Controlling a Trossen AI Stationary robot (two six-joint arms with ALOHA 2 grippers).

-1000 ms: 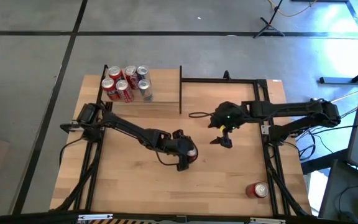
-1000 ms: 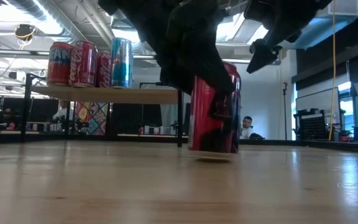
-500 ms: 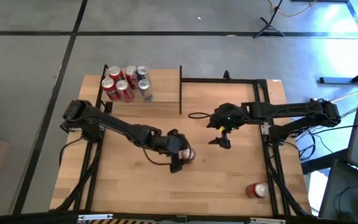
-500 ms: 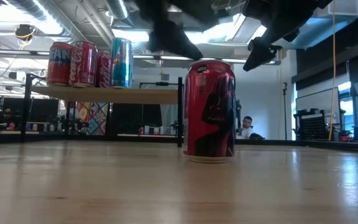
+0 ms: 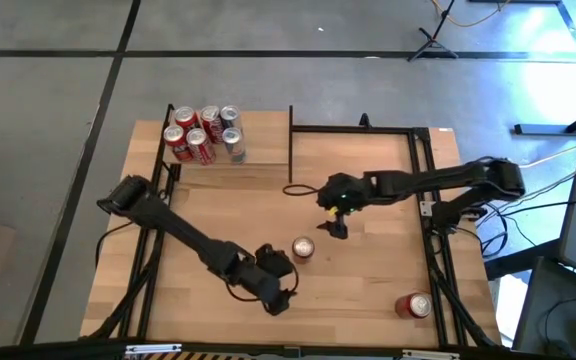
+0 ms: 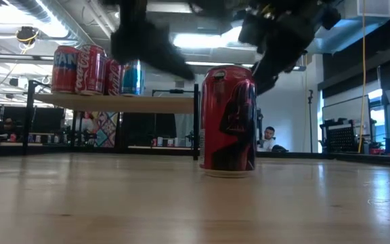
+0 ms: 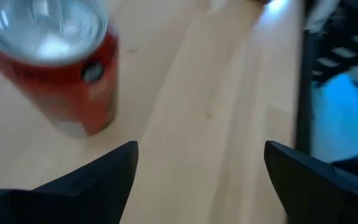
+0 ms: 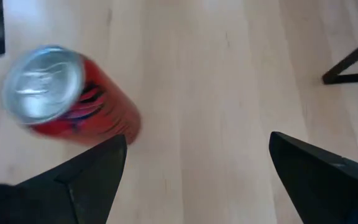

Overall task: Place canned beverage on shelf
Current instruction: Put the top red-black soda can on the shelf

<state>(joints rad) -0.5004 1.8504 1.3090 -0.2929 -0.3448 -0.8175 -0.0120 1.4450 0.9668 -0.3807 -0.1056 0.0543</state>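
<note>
A red can (image 5: 303, 248) stands upright on its base on the wooden tabletop near the middle; it also shows in the low view (image 6: 229, 122). My left gripper (image 5: 278, 283) is open and empty, just toward the near edge from the can; its wrist view (image 7: 201, 149) shows the can (image 7: 61, 68) ahead of it. My right gripper (image 5: 335, 220) is open and empty above the table, a little right of and beyond the can (image 8: 67, 99). The shelf (image 5: 263, 140), a small light-wood board between black posts, stands at the far left and carries several cans (image 5: 203, 135).
Another red can (image 5: 413, 305) sits near the table's near right corner. A black metal frame (image 5: 368, 128) runs along the far right, with a tall post (image 5: 290, 145) at the shelf's right end. A black cable loop (image 5: 303, 187) lies beside the right arm.
My left gripper has let go of the red can and drawn back toward the table's near edge; the can now stands alone and upright on the table. My right gripper has moved toward the table's left, closer to the can.
</note>
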